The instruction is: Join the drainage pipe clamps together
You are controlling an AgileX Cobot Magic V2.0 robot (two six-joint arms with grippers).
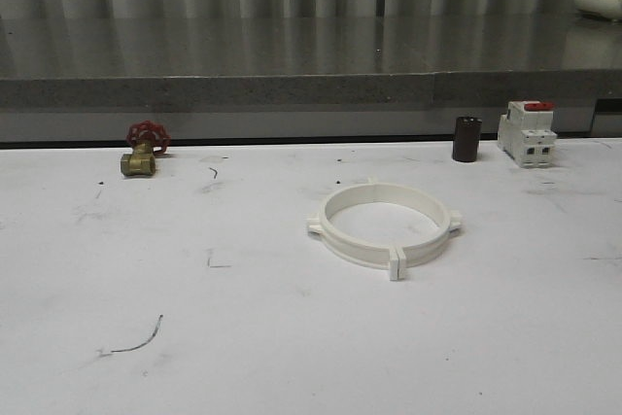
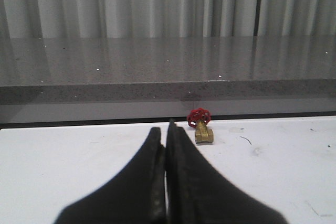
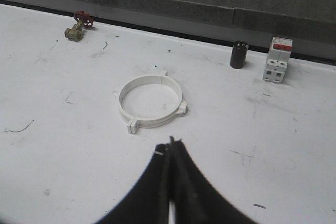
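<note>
1. Drainage pipe clamps (image 1: pixel 386 224) lay flat on the white desk (image 1: pixel 243 337) as one closed ring, slightly right of centre, end tabs meeting at the near and far sides, with small lugs at left and right.
2. Left pincer (image 2: pixel 167 145): pressed fully together, fingers (image 2: pixel 152 182) touching along their length, nothing between them; hung above bare desk surface, pointed level toward the grey ledge (image 2: pixel 157 72) at the back.
3. Right pincer (image 3: pixel 170 148): likewise squeezed together with nothing held, tips meeting in a point; raised over the desk, looked down on the ring from the near side, apart from it.
4. Stood near the back edge, left: a brass valve (image 1: pixel 142 151) with a red handwheel, ahead of the left pincer and well apart from the ring.
5. Stood at back right: a dark cylinder (image 1: pixel 466 139), and just beside it a white breaker (image 1: pixel 527 133) with a red top.
6. Marked the desk here and there: dark scuffs and a thin curved scratch (image 1: pixel 136 340) near front left.
</note>
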